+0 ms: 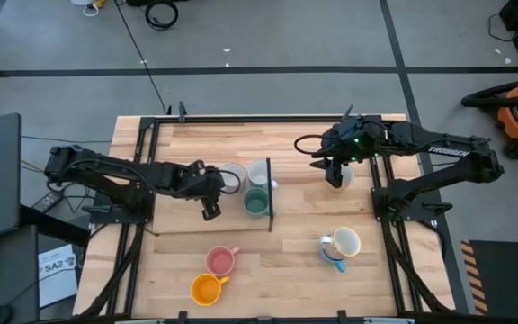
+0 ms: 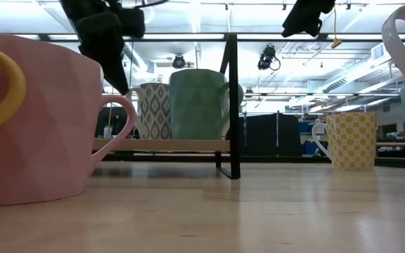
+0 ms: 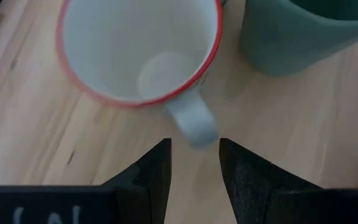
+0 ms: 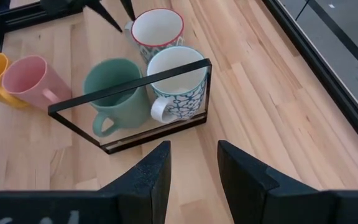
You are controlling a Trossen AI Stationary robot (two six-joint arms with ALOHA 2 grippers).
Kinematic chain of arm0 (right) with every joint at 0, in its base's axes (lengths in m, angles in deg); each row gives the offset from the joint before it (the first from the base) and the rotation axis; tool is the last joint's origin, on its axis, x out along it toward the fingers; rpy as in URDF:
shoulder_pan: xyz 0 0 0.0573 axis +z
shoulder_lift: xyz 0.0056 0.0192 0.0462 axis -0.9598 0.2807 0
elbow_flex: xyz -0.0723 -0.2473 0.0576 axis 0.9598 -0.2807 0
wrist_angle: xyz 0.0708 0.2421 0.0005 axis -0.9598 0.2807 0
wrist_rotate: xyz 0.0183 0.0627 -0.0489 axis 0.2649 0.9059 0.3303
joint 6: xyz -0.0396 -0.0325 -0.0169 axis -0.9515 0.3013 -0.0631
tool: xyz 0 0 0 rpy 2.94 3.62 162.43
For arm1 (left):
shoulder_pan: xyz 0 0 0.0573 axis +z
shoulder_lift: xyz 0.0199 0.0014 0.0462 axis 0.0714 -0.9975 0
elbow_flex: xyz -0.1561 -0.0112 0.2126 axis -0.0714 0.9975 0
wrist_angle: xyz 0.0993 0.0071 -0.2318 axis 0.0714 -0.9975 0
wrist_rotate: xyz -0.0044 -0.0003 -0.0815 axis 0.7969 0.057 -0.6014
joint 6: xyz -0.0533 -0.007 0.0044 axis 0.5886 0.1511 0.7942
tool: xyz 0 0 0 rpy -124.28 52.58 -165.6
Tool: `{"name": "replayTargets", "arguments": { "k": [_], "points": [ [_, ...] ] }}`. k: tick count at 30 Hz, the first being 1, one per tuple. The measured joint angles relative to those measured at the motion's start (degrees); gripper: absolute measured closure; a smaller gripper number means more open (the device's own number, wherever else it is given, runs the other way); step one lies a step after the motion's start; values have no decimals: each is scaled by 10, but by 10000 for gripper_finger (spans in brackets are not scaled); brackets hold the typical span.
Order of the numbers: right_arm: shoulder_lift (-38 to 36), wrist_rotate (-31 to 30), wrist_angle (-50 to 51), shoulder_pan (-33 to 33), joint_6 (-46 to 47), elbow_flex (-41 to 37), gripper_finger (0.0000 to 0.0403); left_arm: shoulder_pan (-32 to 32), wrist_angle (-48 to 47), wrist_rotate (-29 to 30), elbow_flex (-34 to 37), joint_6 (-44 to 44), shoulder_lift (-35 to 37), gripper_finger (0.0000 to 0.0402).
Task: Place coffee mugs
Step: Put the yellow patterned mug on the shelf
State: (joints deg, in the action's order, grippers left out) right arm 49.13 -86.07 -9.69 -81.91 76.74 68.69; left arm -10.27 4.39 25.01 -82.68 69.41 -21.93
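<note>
A white mug with a red rim (image 3: pixel 142 56) stands upright on the wood, with its handle (image 3: pixel 191 121) pointing at my left gripper (image 3: pixel 194 146). That gripper is open, its fingertips either side of the handle's outer end and apart from it. In the high view the left gripper (image 1: pixel 212 202) sits left of this mug (image 1: pixel 232 177). A teal mug (image 1: pixel 255 202) and a blue-patterned white mug (image 1: pixel 259 171) stand beside it on a low rack. My right gripper (image 1: pixel 334 175) is open, hovering over a yellow-patterned mug (image 2: pixel 350 140). Its own view (image 4: pixel 193 149) shows nothing between the fingers.
A black frame (image 4: pixel 129 87) rises at the rack's edge. Near the front edge lie a pink mug (image 1: pixel 220 261) and an orange mug (image 1: pixel 205 289). A cream mug (image 1: pixel 346 241) sits on a blue one (image 1: pixel 334 259). Bare wood lies between rack and right arm.
</note>
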Motion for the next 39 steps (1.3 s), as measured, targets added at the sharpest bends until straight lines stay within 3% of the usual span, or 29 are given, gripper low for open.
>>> {"name": "replayTargets", "arguments": {
  "k": [5,13,24,28,39],
  "points": [
    [-8,-2,44,-2,5,0,266,-2,-28,1,-2,14,40,260],
    [-28,-66,165,-25,48,0,266,-19,-40,-37,-2,30,91,260],
    [-54,-126,270,-11,133,-8,266,-80,-35,-46,-2,62,97,260],
    [-73,-167,279,-24,173,-47,266,-93,-22,-45,-2,75,97,260],
    [-81,-149,229,-84,179,-168,266,-98,-18,-34,-2,75,97,260]
  ]
}}
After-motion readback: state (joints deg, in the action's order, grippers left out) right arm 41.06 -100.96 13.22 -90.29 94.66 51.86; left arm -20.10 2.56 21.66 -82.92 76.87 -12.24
